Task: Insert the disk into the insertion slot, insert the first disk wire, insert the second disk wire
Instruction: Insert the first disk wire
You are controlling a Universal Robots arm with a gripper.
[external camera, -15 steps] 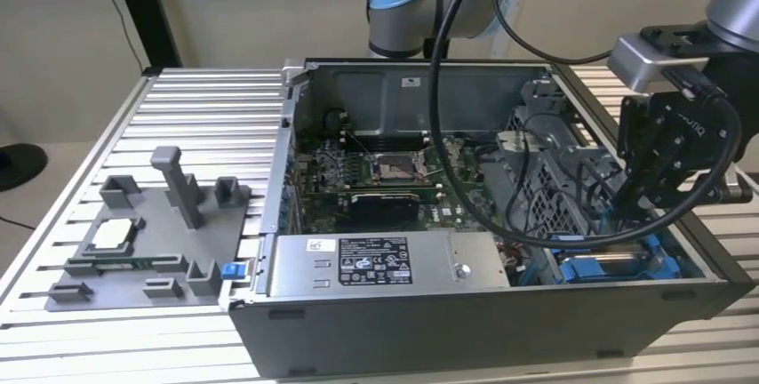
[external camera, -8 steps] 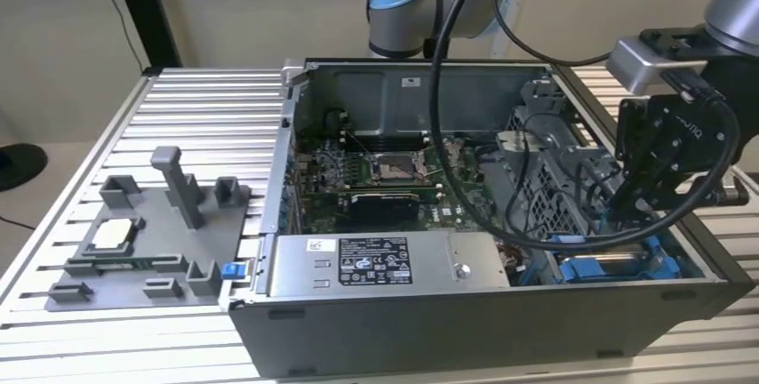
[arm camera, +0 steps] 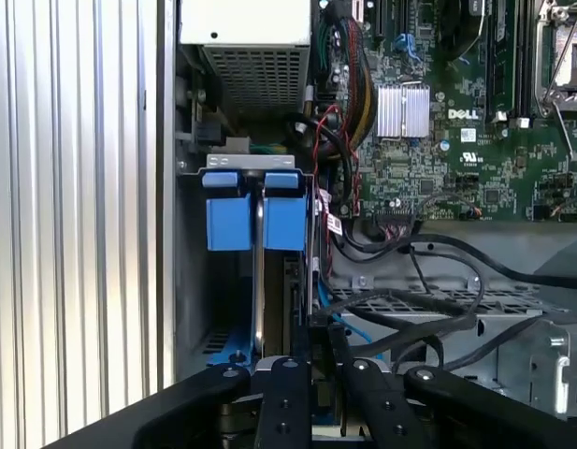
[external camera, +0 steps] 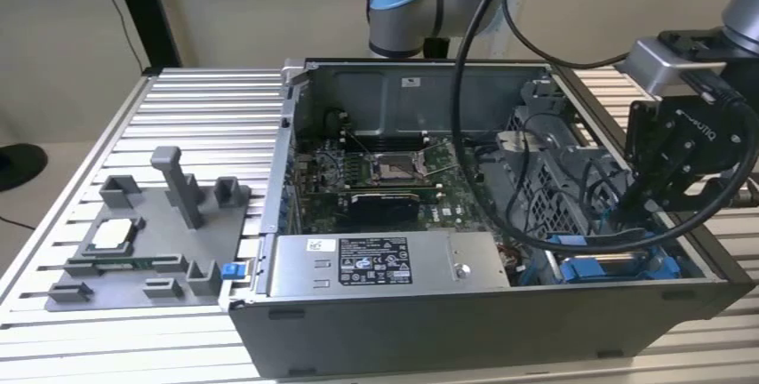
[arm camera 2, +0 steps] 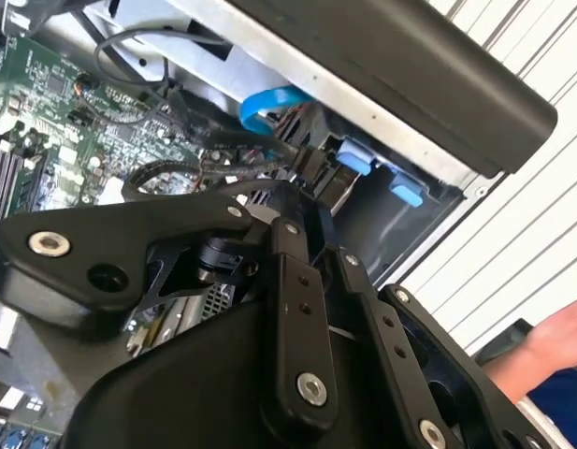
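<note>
Open computer case [external camera: 475, 335] on a slatted metal table [external camera: 202, 100], seen as I drive the arm from afar; the gripper [arm camera: 322, 329] hangs low in the case's corner at the exterior view's right, just above the insertion slot [arm camera: 191, 281]. I cannot tell whether the closed gripper is clamped on anything; its tip is lost among dark wires [arm camera: 428, 313].

The disk [arm camera: 258, 281] appears to sit inside the slot, edge-on, a thin silver strip between two blue carrier tabs [arm camera: 228, 220]; so I judge the first step done and the wiring in hand. A blue flat wire [arm camera 2: 269, 101] loops near the slot in the second wrist view (a person's hand [arm camera 2: 561, 335] shows outside the case).

I judge the disk dense, rigid and shock-shy, best held by its blue carrier rather than its flat faces; the wires look limp along their length and stiff only at the plug, so the plug body is the place to pinch, squarely, never the cord.
</note>
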